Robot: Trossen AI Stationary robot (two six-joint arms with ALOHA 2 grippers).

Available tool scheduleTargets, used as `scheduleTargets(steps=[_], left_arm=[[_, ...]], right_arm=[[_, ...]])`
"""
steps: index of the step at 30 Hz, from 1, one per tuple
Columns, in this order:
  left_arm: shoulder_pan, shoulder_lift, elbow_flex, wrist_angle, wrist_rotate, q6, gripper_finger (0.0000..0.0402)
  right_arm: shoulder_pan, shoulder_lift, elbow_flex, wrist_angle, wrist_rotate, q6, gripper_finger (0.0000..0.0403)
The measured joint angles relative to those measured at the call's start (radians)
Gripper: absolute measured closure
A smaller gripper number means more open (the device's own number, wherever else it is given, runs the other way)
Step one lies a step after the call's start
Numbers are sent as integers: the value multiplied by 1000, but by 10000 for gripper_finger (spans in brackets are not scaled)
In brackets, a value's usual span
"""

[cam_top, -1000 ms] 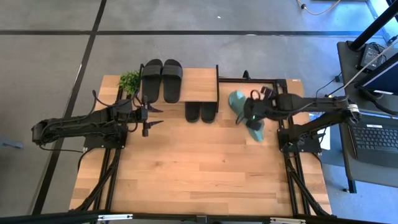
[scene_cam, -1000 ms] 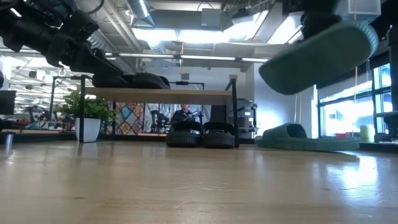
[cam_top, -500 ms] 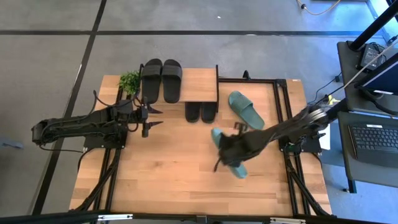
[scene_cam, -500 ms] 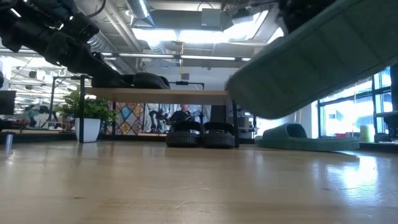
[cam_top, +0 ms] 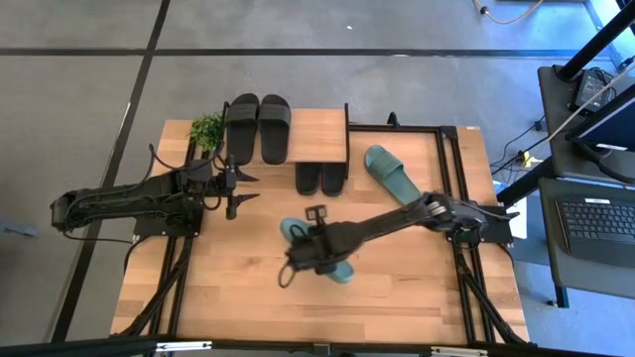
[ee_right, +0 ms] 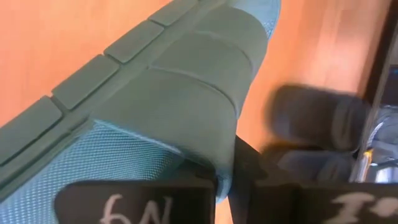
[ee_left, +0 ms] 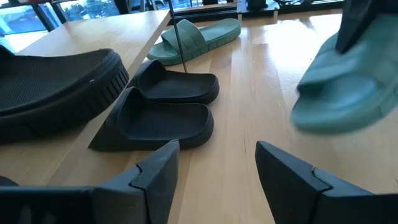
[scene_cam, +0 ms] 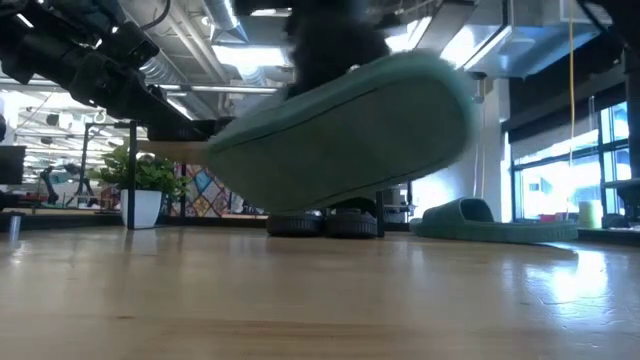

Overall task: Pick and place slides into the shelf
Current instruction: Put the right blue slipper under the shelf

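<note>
My right gripper (cam_top: 316, 240) is over the middle of the table, shut on a teal slide (cam_top: 314, 254) that fills the low view (scene_cam: 340, 130). The second teal slide (cam_top: 392, 174) lies flat on the table right of the shelf (cam_top: 319, 134). Two black slides (cam_top: 258, 127) rest on the shelf's top board; two more (cam_top: 320, 178) sit on the table under its front edge (ee_left: 161, 109). My left gripper (cam_top: 248, 185) waits open left of the shelf, touching nothing. My right gripper holds the teal slide by its wide ribbed strap (ee_right: 186, 93), coming from above. Both dark fingers show against the strap. The slide is lifted clear of the table and tilted, with its sole (scene_cam: 330, 150) towards the near edge.
A small potted plant (cam_top: 206, 127) stands at the shelf's left end. A black metal frame (cam_top: 442, 159) runs along the table's right side by the resting teal slide. Bare wood (cam_top: 248, 288) lies between the held slide and the near edge.
My right gripper has carried the teal slide from beside the other teal slide, right of the shelf, toward the table's near and left sides, to the middle of the table. The slide stays off the table and now looms closer in the low view.
</note>
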Motion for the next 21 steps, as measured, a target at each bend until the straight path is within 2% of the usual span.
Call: scheduleTargets(steps=[8,17,21], left_arm=[[0,0,0,-5,0,1,198],[0,0,0,-6,0,1,198],[0,0,0,-7,0,1,198]], right_arm=[[-72,150,193,13,84,-85,390],[-121,161,178,187,86,-103,390],[-134,161,177,197,80,-130,390]])
